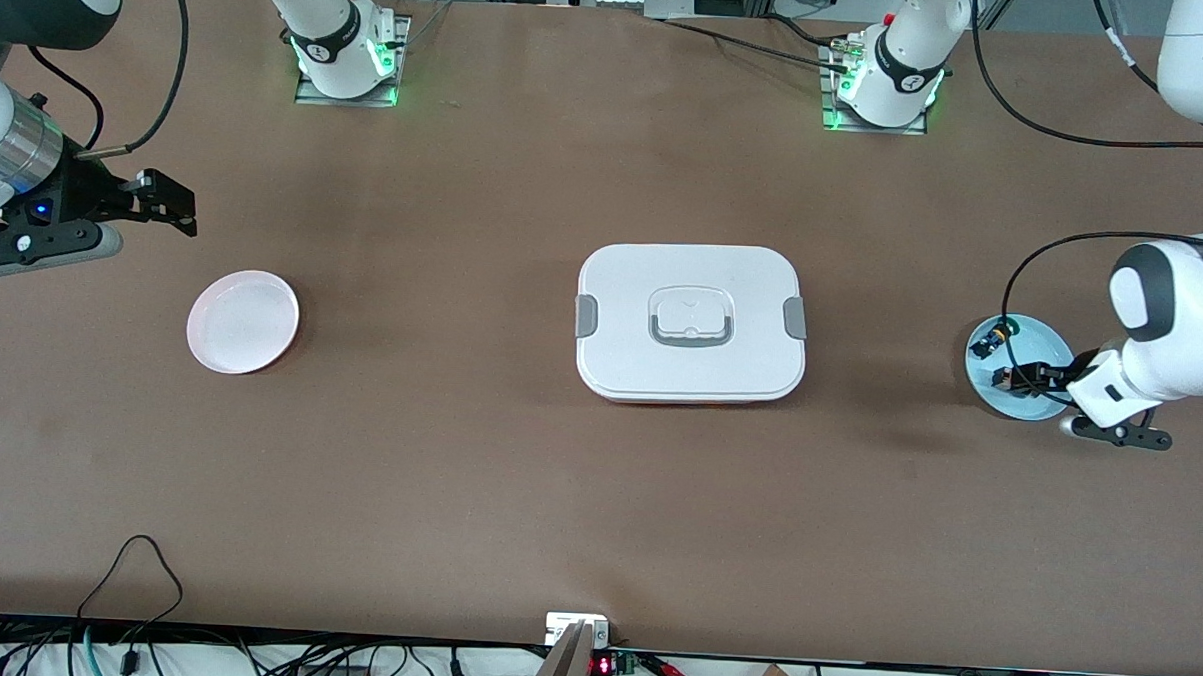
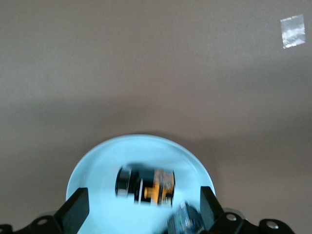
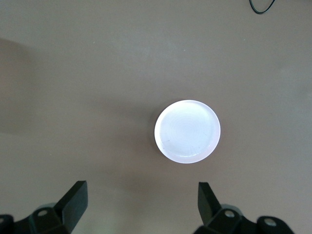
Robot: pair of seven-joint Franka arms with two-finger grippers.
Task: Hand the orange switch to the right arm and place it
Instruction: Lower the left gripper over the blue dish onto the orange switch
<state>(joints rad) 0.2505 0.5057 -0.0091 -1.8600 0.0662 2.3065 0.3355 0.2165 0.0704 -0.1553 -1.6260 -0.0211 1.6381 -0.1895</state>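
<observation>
The orange switch (image 1: 1007, 376) (image 2: 152, 185) lies on its side on a light blue plate (image 1: 1046, 346) (image 2: 97, 168) at the left arm's end of the table. My left gripper (image 1: 1068, 396) (image 2: 144, 208) hangs low over that plate, open, its fingers wide apart on either side of the switch without touching it. My right gripper (image 1: 174, 208) (image 3: 144, 201) is open and holds nothing. It hovers over bare table at the right arm's end, beside a pale pink plate (image 1: 243, 321) (image 3: 187, 131).
A second small switch with a bluish body (image 1: 992, 342) (image 2: 186, 222) lies on the blue plate close to the orange one. A white lidded box (image 1: 690, 323) with grey clips sits mid-table. Cables (image 1: 133, 562) trail along the table's front edge.
</observation>
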